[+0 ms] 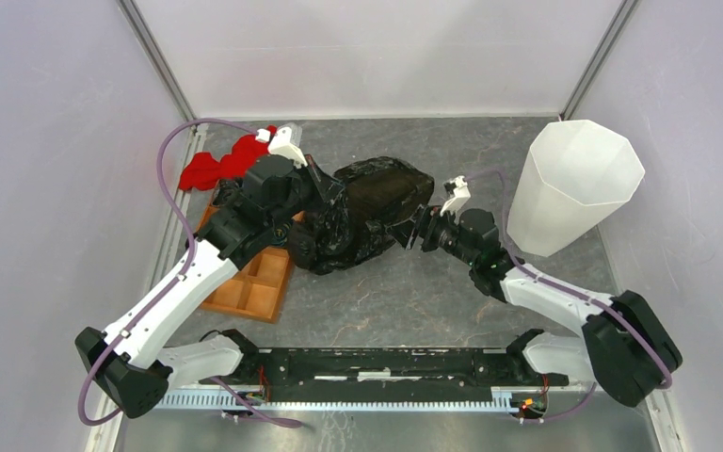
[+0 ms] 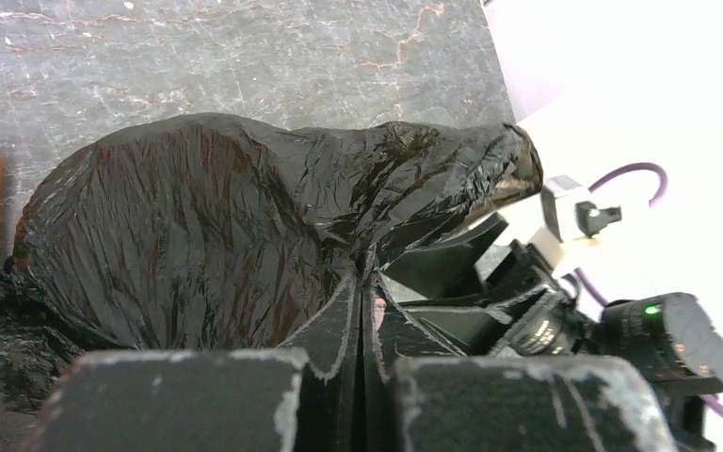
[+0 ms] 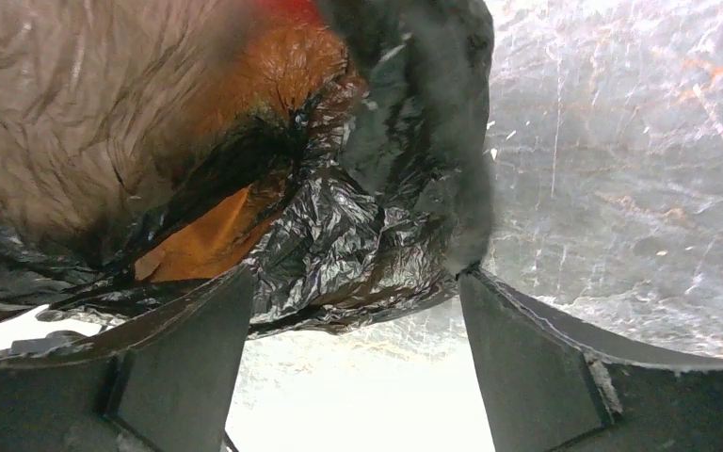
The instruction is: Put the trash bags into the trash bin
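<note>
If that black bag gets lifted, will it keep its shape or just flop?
Probably floppy: the black bag lies crumpled and shapeless, its film creased where the left gripper pinches it. Likely light, as the film looks thin. Its glossy surface may be slippery.

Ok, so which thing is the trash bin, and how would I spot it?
Look at the grey stone-patterned table and go to its far right corner. The trash bin stands there alone: tall, white, opaque, with flat many-sided walls and an open top. Its neighbours differ: the trash bag is black and crumpled, the tray orange and flat, the cloth red.
</note>
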